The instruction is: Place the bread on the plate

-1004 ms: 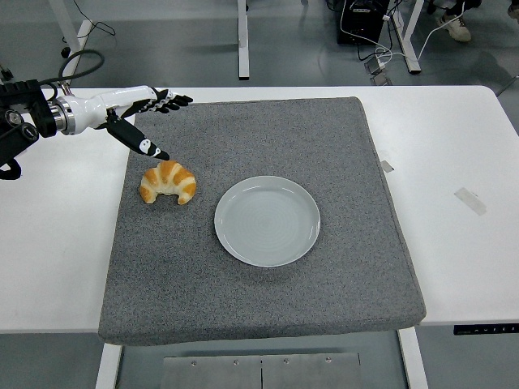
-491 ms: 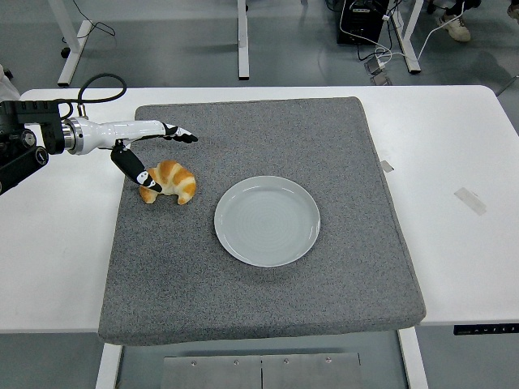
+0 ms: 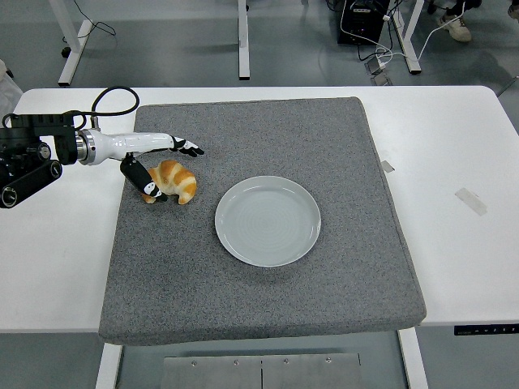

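A golden croissant (image 3: 172,181) lies on the grey mat (image 3: 268,284), left of a round pale plate (image 3: 268,220) that holds nothing. My left hand (image 3: 166,166) reaches in from the left edge and straddles the croissant. Its fingers (image 3: 188,147) stretch out just behind the bread, and the thumb (image 3: 144,183) curls down against the bread's left end. The hand is spread around the croissant without a closed hold. The right arm is out of view.
The mat covers the middle of the white table (image 3: 454,146). Two bits of tape (image 3: 470,200) lie on the table at the right. Table legs, cables and a dark box (image 3: 362,20) stand on the floor beyond the far edge.
My left hand has come down and to the right from behind the croissant. Its thumb now rests at the bread's left end, with the fingers over its far side.
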`<action>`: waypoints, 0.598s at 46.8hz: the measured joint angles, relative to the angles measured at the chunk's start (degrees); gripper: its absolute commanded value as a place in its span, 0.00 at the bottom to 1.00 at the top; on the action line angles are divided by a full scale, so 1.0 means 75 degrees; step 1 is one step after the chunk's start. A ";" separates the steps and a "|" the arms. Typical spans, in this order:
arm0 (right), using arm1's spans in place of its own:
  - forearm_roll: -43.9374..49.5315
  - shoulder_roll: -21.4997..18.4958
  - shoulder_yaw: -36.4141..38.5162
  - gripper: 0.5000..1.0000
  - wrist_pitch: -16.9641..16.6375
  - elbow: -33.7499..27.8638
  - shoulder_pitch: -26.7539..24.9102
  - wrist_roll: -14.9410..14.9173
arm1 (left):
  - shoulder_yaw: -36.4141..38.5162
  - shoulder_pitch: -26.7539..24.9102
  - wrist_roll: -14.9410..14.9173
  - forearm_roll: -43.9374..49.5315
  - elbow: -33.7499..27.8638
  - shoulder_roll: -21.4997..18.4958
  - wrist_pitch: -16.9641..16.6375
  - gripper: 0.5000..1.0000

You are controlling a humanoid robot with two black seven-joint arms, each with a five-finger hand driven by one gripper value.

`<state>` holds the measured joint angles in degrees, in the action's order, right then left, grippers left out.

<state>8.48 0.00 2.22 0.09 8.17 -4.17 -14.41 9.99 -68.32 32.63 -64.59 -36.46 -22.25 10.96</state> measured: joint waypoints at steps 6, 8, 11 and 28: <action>0.0001 0.0000 0.0002 1.00 0.0000 0.0000 0.0004 0.0000 | 0.0151 0.0002 -0.0003 -0.0001 0.0010 0.0034 -0.0081 0.73; 0.0005 0.0000 0.0005 1.00 0.0000 0.0000 0.0004 0.0000 | 0.0175 0.0002 -0.0003 0.0002 0.0012 0.0042 -0.0098 0.70; 0.0003 0.0000 0.0006 1.00 0.0000 0.0000 0.0004 0.0000 | 0.0209 -0.0001 -0.0003 0.0002 0.0011 0.0049 -0.0110 0.65; -0.0002 0.0000 0.0004 1.00 0.0000 0.0002 0.0003 0.0000 | 0.0350 -0.0009 0.0015 -0.0359 0.0021 0.0049 -0.0440 0.24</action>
<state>8.47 0.00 2.25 0.09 8.19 -4.15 -14.41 12.61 -68.38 32.74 -67.28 -36.30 -21.88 7.66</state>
